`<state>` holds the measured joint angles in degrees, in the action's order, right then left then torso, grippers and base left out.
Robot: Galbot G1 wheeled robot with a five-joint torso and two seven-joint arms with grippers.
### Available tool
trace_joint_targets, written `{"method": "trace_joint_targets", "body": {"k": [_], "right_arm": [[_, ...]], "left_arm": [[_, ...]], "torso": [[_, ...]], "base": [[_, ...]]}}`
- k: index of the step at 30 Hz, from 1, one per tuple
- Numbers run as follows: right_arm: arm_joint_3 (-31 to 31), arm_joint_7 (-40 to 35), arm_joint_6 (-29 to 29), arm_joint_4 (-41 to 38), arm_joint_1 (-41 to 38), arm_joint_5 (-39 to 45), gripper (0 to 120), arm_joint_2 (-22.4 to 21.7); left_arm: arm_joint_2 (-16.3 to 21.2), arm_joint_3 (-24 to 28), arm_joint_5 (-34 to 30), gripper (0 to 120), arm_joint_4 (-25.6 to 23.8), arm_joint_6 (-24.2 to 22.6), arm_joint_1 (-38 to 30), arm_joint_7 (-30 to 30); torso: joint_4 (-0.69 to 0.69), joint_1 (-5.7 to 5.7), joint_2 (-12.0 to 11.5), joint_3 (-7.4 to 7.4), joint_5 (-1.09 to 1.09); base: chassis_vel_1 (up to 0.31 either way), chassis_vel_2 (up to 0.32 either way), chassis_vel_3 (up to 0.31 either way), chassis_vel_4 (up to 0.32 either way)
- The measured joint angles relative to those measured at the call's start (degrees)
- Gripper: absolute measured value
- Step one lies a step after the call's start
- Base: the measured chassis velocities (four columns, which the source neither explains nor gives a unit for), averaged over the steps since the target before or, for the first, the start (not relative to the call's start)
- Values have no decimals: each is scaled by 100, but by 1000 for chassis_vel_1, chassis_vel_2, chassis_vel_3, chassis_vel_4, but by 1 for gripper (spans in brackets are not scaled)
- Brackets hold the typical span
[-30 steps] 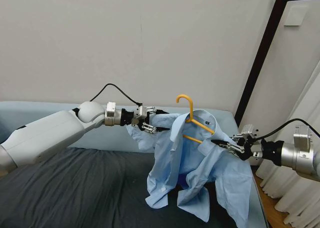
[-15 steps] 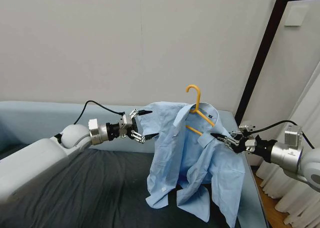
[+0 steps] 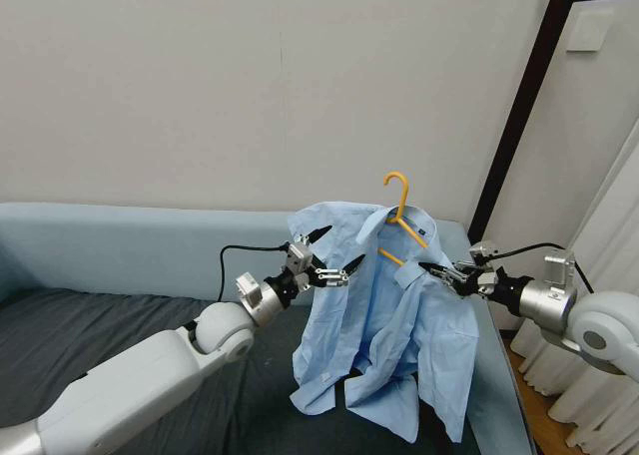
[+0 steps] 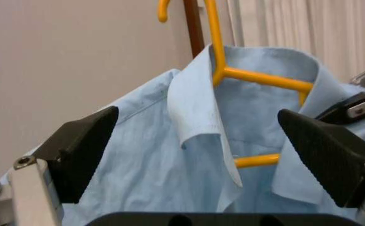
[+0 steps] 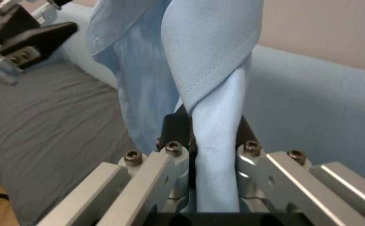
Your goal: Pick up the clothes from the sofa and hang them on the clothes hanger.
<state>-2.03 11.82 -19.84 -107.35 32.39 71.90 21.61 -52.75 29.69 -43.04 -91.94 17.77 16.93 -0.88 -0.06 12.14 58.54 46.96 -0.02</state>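
A light blue shirt point(image 3: 389, 345) hangs draped on an orange hanger point(image 3: 401, 201), held up above the sofa point(image 3: 120, 245). My right gripper point(image 3: 436, 273) is shut on the shirt's right shoulder next to the hanger's arm; the right wrist view shows its jaws pinching a fold of the blue cloth point(image 5: 214, 56). My left gripper point(image 3: 331, 255) is at the shirt's left shoulder, open, its black fingers spread. In the left wrist view the collar point(image 4: 195, 108) and the hanger point(image 4: 257, 80) lie just beyond its spread fingers point(image 4: 82, 150). The shirt's hem rests on the seat.
The sofa has a pale blue back and a dark grey seat cushion point(image 3: 100, 325). A dark upright pole point(image 3: 519, 116) stands at the right behind the sofa's end, with white curtains point(image 3: 609, 375) beside it. A plain wall is behind.
My left gripper has let go of the shirt and opened, and its arm has reached right. The hanger and shirt have shifted right and up.
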Motion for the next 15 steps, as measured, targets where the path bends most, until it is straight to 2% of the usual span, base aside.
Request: {"method": "trace_joint_targets", "body": {"k": [4, 7, 9, 10, 13, 14, 15], "right_arm": [[-636, -236, -234, 10, -872, 603, 7, -59], [-767, -281, -288, 2, -1078, 737, 7, -72], [-1123, -417, -451, -15, -1633, 1019, 7, -82], [-1123, -417, -451, -15, -1633, 1019, 7, -82], [-1588, -542, -595, 12, -2305, 1286, 7, -49], [-1588, -542, -595, 12, -2305, 1286, 7, -49], [-1756, -599, -655, 6, -2500, 1413, 7, -47]], "left_arm": [[-341, -2, 246, 97, 338, -11, -49, 124], [-391, -21, 288, 96, 395, -10, -47, 142], [-520, -99, 449, 90, 566, 32, -10, 165], [-520, -99, 449, 90, 566, 32, -10, 165], [-587, -192, 634, 75, 715, 82, 55, 166], [-587, -192, 634, 75, 715, 82, 55, 166], [-595, -220, 676, 70, 746, 95, 64, 167]], "torso": [[-1, 0, 0, 0, -1], [0, 0, 0, 0, -2], [-1, 1, 0, 0, -1], [-1, 1, 0, 0, -1], [0, 0, 0, 1, -2], [0, 0, 0, 1, -2], [0, 0, 0, 0, -3]], "base": [[0, 0, 0, 0], [0, 0, 0, 0], [0, 0, 0, 0], [0, 0, 0, 0], [0, 0, 0, 0], [0, 0, 0, 0], [0, 0, 0, 0]]}}
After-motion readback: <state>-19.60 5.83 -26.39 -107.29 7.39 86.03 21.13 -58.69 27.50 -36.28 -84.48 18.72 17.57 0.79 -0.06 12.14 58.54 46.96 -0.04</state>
